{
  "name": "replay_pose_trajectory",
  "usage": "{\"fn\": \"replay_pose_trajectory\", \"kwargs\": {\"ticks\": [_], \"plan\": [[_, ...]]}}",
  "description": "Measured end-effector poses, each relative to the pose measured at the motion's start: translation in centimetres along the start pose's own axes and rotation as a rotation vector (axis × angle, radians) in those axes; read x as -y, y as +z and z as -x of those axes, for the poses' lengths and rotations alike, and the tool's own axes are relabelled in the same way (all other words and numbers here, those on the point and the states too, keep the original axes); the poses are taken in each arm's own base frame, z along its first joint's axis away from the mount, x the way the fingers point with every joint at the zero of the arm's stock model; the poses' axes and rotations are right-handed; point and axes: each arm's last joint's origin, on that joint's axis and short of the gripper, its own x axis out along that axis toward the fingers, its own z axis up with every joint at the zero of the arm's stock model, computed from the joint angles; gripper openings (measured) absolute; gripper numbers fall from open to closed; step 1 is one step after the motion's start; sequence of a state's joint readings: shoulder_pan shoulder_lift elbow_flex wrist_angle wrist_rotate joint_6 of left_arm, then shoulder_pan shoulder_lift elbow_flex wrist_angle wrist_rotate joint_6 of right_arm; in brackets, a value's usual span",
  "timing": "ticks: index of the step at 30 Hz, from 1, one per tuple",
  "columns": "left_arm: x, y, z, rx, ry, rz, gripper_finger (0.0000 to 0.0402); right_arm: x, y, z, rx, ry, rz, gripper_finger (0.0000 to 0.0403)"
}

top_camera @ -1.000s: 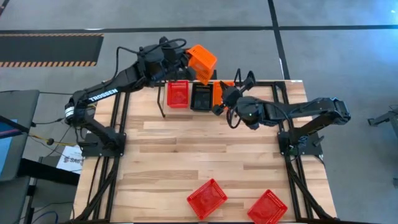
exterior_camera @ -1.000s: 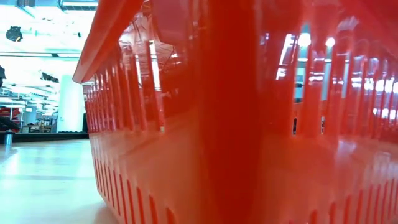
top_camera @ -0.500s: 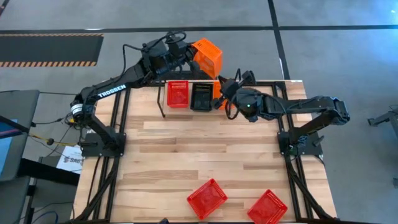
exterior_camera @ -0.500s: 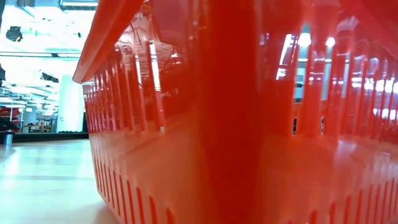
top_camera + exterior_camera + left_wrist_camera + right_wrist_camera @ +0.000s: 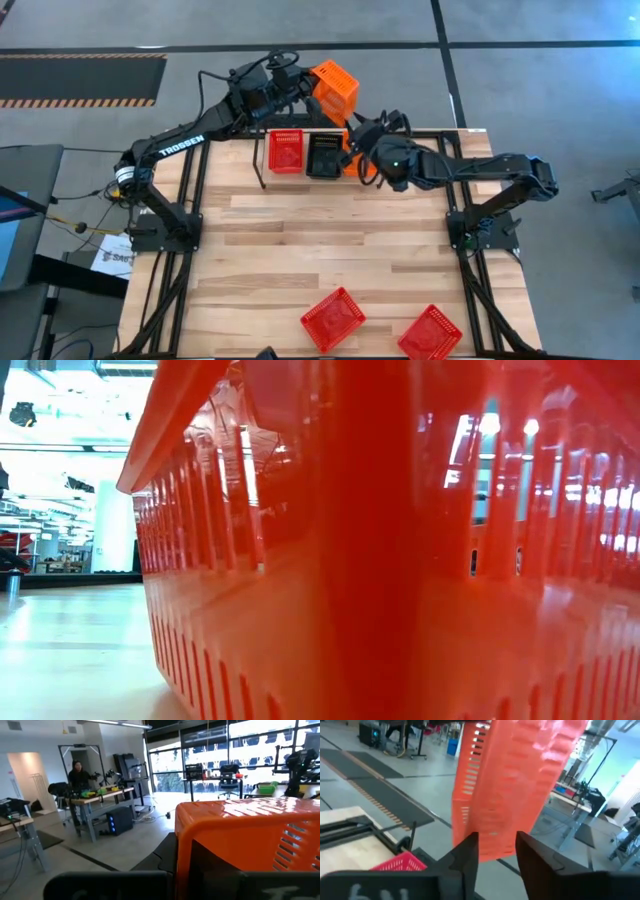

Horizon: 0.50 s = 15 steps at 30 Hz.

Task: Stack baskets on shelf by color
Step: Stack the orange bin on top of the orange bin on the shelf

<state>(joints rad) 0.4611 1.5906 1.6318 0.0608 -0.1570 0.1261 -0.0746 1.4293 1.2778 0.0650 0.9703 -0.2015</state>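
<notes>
My left gripper holds an orange basket in the air over the table's far edge, above the shelf. On the shelf stand a red basket, a black basket and another orange basket, mostly hidden under my right arm. My right gripper is open just below the raised basket, whose lower end shows between its fingers. Two red baskets lie near the front edge. My left gripper is shut on the orange basket at its side toward the table's left, coming in about level. The basket is lifted clear and tipped on its side. The gripper's own body hides the exact place of contact. My right gripper's fingers flank the basket's lower end; I cannot tell whether they touch it.
One of the red baskets stands right before the low camera and fills most of that view. The wooden tabletop lies bare between the shelf and the front baskets. Beyond the table, desks and a person show in the room.
My left gripper has carried the orange basket a little toward the table's right and turned it. My right gripper has left the shelf's orange basket and gone toward the far edge, up to the raised basket.
</notes>
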Motion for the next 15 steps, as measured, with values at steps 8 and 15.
{"fn": "replay_pose_trajectory", "kwargs": {"ticks": [8,15], "plan": [[-0.4,-0.1,-0.1,-0.001,0.015,-0.009,0.0000,0.0,0.9,0.2,0.066,0.039,-0.054,0.0183],[-0.9,-1.1,-1.0,-0.024,0.032,-0.013,0.0000,-0.6,1.6,1.3,0.118,0.077,-0.047,0.0180]]}}
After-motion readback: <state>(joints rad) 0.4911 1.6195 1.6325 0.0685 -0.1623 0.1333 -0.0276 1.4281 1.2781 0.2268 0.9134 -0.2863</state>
